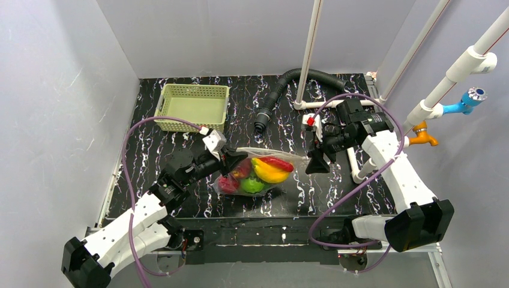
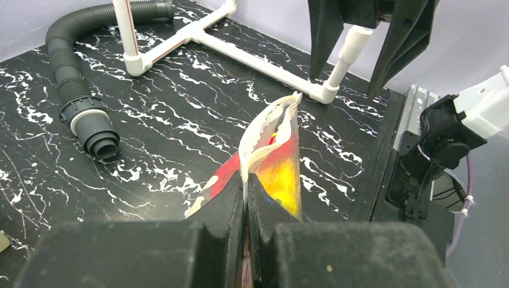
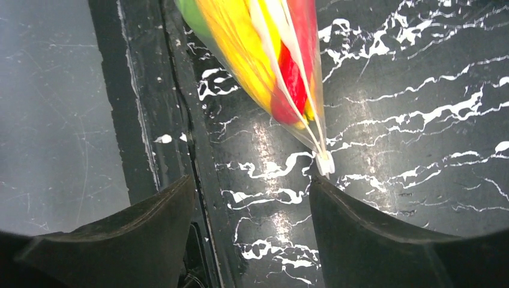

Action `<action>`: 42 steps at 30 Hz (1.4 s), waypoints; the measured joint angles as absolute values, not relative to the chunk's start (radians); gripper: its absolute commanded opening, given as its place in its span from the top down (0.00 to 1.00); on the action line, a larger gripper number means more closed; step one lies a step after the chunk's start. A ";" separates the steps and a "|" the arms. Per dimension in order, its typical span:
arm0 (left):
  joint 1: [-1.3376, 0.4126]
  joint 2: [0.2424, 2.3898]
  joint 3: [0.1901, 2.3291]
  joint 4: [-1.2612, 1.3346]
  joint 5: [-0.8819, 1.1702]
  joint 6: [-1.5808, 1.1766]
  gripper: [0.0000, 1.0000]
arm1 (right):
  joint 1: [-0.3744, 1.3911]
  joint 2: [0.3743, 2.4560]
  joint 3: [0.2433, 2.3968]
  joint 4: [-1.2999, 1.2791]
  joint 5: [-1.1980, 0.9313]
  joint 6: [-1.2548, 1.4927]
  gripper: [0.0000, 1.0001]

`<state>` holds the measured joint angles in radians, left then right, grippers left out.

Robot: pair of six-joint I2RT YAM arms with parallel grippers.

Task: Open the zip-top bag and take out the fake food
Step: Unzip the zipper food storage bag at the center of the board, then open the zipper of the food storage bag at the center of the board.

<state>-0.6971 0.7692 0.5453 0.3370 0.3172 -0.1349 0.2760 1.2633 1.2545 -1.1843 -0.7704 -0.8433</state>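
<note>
On black white-veined table (image 1: 282,201), zip-top bag (image 1: 264,174); grey walls (image 1: 240,36).

the zip-top bag (image 3: 271,67) runs off the right wrist view's top edge, fake food (image 3: 237,48) inside blurred.

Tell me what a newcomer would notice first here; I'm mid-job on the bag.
The bright red, yellow and green fake food inside the clear bag, at the middle of the black marbled table, draws the eye first. The left gripper is clamped shut on the bag's left edge, while the right gripper stands open just off its right end, not touching it. A pale green basket sits at the table's far left.
</note>
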 measured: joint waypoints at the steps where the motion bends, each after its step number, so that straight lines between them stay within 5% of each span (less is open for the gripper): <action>1: -0.696 0.770 0.545 0.339 0.326 -0.134 1.00 | 0.276 1.263 1.263 -1.195 -0.781 -0.848 0.19; 10: -0.696 0.764 0.545 0.321 0.400 -0.115 1.00 | 0.293 1.290 1.393 -1.264 -0.883 -0.897 0.13; 28: -0.696 0.768 0.551 0.282 0.521 -0.104 1.00 | 0.591 1.473 1.496 -1.021 -0.758 -0.683 0.21; 42: -0.696 0.792 0.572 0.285 0.544 -0.105 1.00 | 0.685 1.520 1.600 -1.010 -0.714 -0.605 0.46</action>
<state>-0.6956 0.7921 0.5716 0.2852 0.5442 -0.1051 0.6846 1.5196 1.6005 -1.0103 -0.7139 -0.6048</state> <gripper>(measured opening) 0.008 0.594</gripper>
